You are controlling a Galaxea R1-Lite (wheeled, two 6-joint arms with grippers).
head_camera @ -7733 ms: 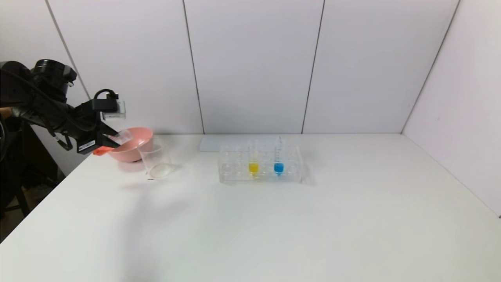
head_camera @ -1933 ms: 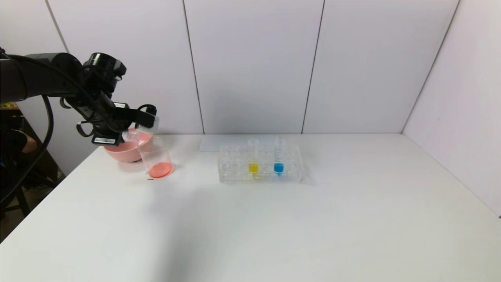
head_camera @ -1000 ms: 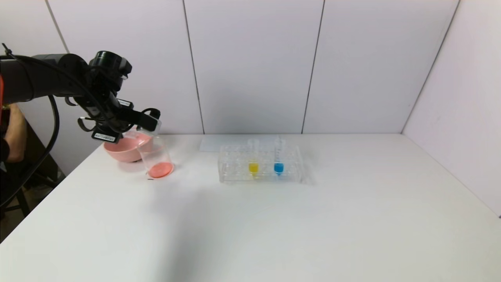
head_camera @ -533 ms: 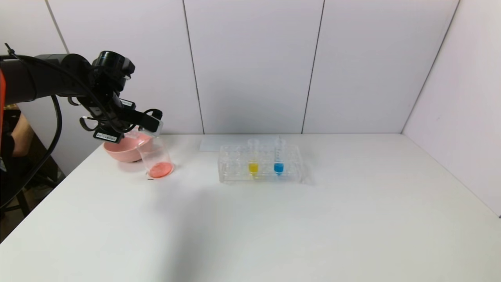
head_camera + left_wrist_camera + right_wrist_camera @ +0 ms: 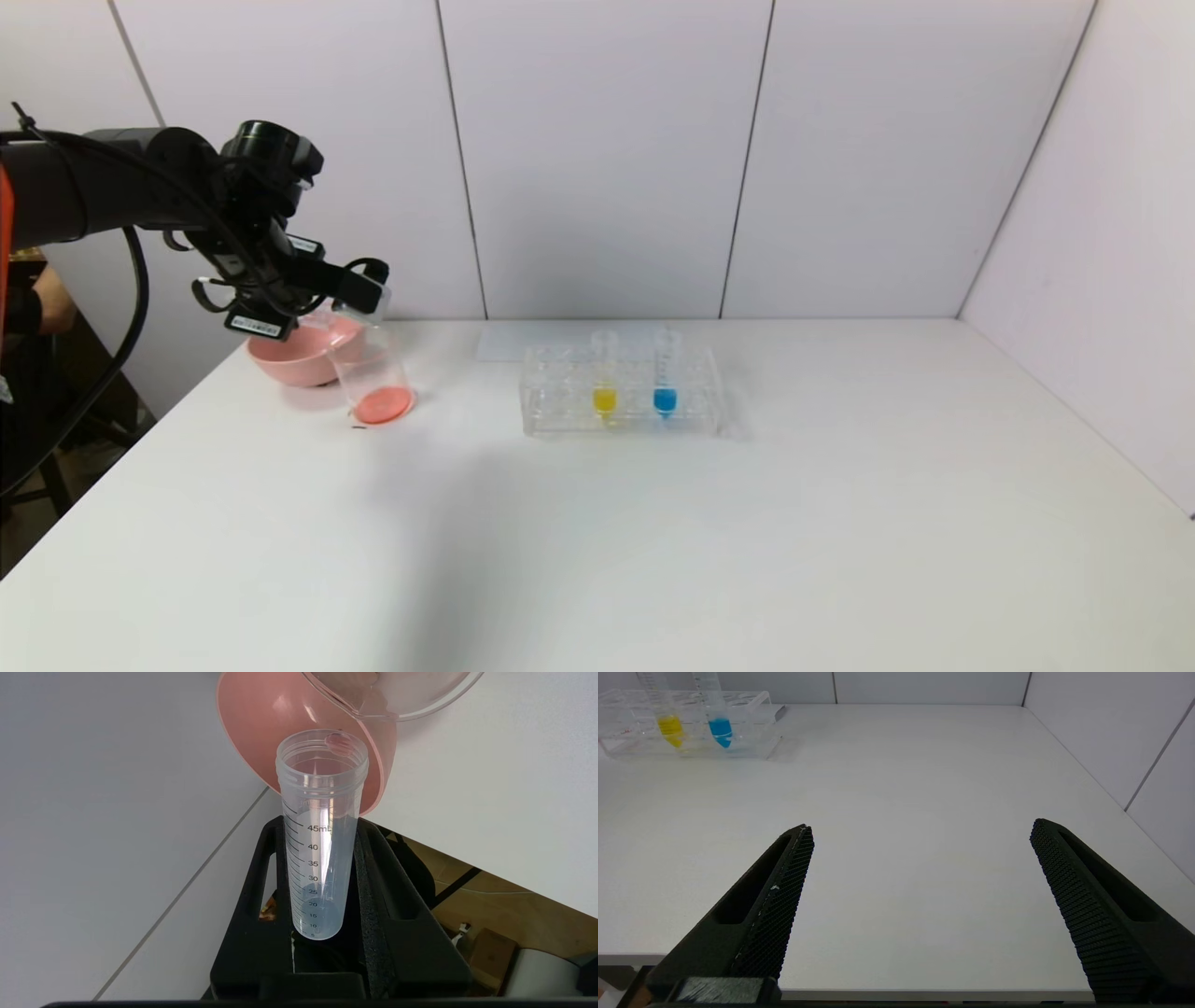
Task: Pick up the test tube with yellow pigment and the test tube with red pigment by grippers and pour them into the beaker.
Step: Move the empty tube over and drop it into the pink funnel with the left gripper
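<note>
My left gripper (image 5: pixel 322 828) is shut on the test tube with red pigment (image 5: pixel 320 858). The tube is drained clear, with one red drop at its mouth. In the head view the left gripper (image 5: pixel 297 301) hangs at the far left, over the pink bowl and close beside the rim of the beaker (image 5: pixel 372 369). A shallow red pool lies in the beaker's bottom. The test tube with yellow pigment (image 5: pixel 604 378) stands upright in the clear rack (image 5: pixel 560 411), mid-table. My right gripper (image 5: pixel 922 826) is open and empty over the table's near edge, out of the head view.
A pink bowl (image 5: pixel 294 355) sits just behind and left of the beaker, at the table's left edge. A tube with blue liquid (image 5: pixel 664 378) stands in the rack beside the yellow one. A flat white sheet (image 5: pixel 504 343) lies behind the rack.
The beaker was empty in the earliest frame and now holds red liquid; the held tube has lost its red plug. Over the last second the left gripper only edged slightly right.
</note>
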